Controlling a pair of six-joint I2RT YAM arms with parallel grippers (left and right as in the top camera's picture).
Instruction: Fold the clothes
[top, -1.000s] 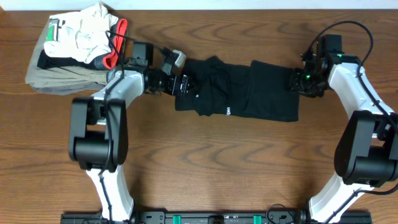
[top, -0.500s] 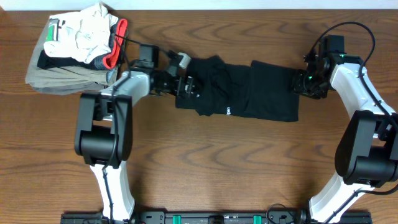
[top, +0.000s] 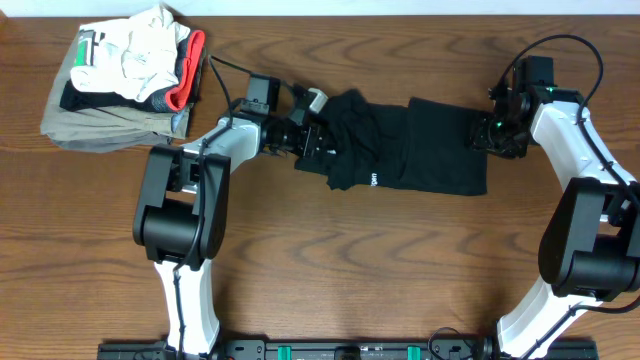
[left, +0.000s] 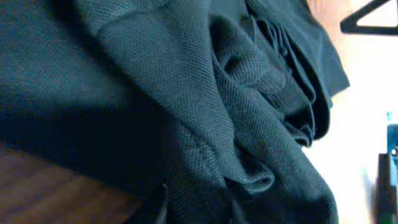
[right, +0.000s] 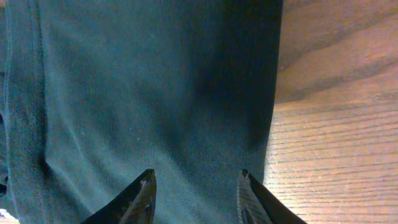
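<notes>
The clothes (top: 430, 150), a black top with a small white print, lie stretched left to right across the far middle of the table. My left gripper (top: 318, 135) is at the bunched left end. In the left wrist view, folds of the black top (left: 186, 93) fill the frame, and my left gripper (left: 198, 208) is closing on a pinch of that fabric. My right gripper (top: 482, 135) rests at the top's right end. In the right wrist view its fingers stand apart, so the right gripper (right: 196, 190) is open over flat black cloth (right: 155, 93) near its edge.
A stack of folded khaki, white and red-trimmed garments (top: 120, 80) sits at the far left corner. Bare wooden table (top: 350, 260) lies in front of the top. Wood grain (right: 336, 143) shows just right of the cloth edge.
My left gripper, now closing, has pushed right into the top's left end, bunching the fabric and nudging the whole garment right. The right arm has barely moved.
</notes>
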